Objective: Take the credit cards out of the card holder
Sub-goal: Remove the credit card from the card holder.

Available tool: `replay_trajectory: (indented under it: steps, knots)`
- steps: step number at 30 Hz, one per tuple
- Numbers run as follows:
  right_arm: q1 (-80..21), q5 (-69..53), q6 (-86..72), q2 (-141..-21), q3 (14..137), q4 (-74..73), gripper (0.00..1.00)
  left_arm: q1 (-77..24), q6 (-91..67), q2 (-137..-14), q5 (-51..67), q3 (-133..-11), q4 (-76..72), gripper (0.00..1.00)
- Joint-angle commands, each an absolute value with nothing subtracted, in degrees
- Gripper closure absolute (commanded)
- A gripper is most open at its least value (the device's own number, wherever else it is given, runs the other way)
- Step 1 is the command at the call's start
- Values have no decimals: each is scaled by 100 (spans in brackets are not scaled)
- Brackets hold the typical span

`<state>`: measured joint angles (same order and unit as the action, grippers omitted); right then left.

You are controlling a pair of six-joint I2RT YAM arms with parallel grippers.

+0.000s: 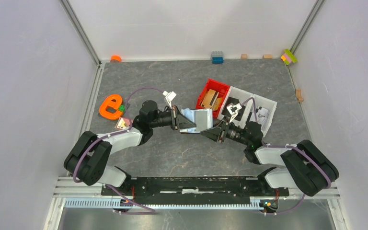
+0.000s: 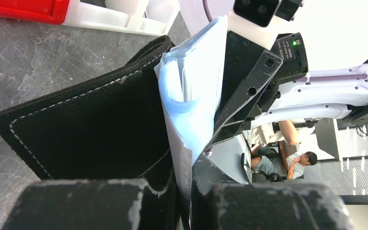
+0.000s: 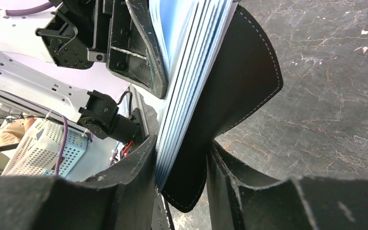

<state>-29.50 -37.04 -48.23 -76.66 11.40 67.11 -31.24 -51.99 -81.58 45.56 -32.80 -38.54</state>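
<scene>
Pale walls (image 1: pixel 28 96); grey marbled tabletop (image 1: pixel 172 158).

The card holder (image 2: pixel 91 129) is showing a grained, matt black, leather-like skin with pale stitching running along its edge. Its inner leaves (image 3: pixel 187 72) are looking smooth, pale blue and faintly glossy, perhaps plastic or coated cloth; the close view is not settling which. The fingers (image 3: pixel 76 201) of the right gripper (image 3: pixel 182 160) are wearing a matt black coat, rough and scuffed pale at the edges. The table (image 1: pixel 172 158) is presenting a dull, dark grey, stone-patterned surface. The red bin (image 1: pixel 219 86) and white bin (image 1: pixel 261 98) are reading as smooth moulded plastic, and the blocks (image 1: pixel 212 98) in the red one are looking like bare tan wood.
</scene>
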Motion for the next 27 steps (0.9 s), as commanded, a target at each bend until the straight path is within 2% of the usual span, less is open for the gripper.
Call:
replay_trajectory:
  steps: [1,3,5,8,13,17,18,20,23,27]
  knots:
    - [-2886,-3495,-4544,-7372,1092,6643,52,-3129,-5359,-8181,4722,-3281,-4212,91]
    - [-2865,-3489,-4544,-7307,1081,6653,28,-3134,-5306,-8155,4694,-3293,-4140,91]
    - [-2856,-3529,-4536,-7273,1071,6677,20,-3183,-5224,-8153,4667,-3313,-4028,91]
    - [-2861,-3535,-4527,-7266,1073,6662,18,-3334,-5032,-8177,4629,-3424,-3789,90]
    - [-2856,-3524,-4550,-7253,1047,6745,25,-3523,-4861,-8171,4588,-3531,-3599,90]
    - [-2847,-3428,-4519,-7191,1026,6667,25,-3547,-4834,-8135,4587,-3531,-3568,89]
    - [-2835,-3317,-4422,-7161,1056,6390,21,-3550,-4847,-8117,4603,-3520,-3617,89]
    - [-2820,-3181,-4275,-7121,1131,5935,3,-3551,-4918,-7990,4618,-3418,-3838,89]
    - [-2821,-3292,-4385,-7168,1096,6141,2,-3551,-4923,-7734,4607,-3298,-3987,89]
    - [-2821,-3653,-4800,-7327,927,7209,2,-3551,-5083,-7660,4701,-3188,-4385,88]
